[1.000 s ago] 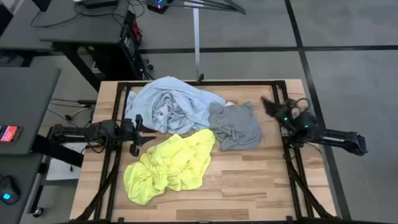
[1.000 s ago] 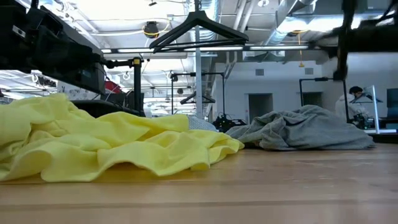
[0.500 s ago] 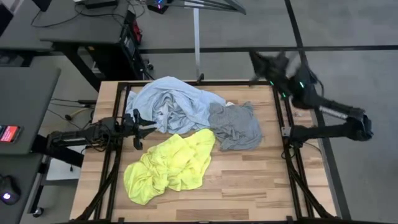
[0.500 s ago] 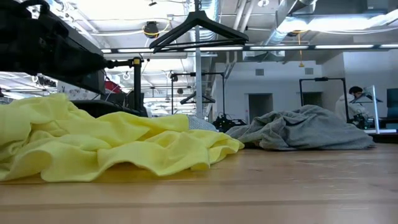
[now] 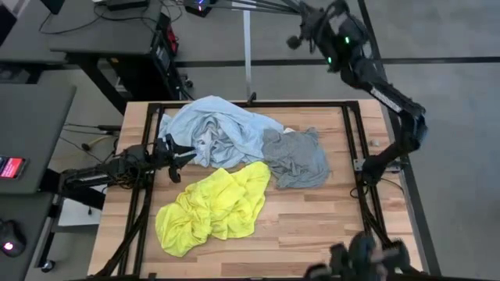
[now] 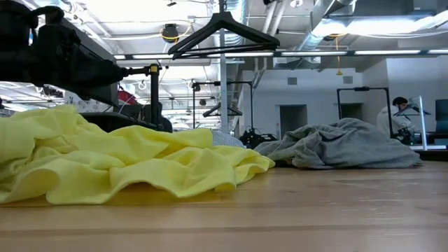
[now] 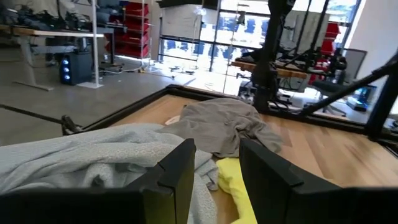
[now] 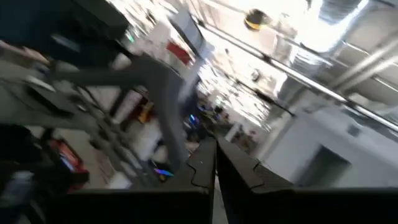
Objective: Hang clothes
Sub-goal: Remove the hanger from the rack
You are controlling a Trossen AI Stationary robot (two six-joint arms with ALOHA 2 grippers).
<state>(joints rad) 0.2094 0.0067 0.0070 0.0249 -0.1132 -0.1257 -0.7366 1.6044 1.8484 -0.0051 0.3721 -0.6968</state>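
Neon-yellow fabric filled the lower middle of my overhead frame: the yellow T-shirt lay crumpled on the wooden tabletop. Above it, toward the upper middle, the pale blue collared shirt sat bunched, with the grey T-shirt just to its right, touching both of the others. At the left of the frame I had the left pincer low over the tabletop's left edge, just beside the blue shirt, its fingers spread and gripping nothing. My right pincer was up at the top of the frame, raised past the tabletop's far edge near the upright rack pole; its wrist camera showed the two fingers nearly pressed together, a thin gap between them. From tabletop level, a dark hanger hung on the rack behind the clothes.
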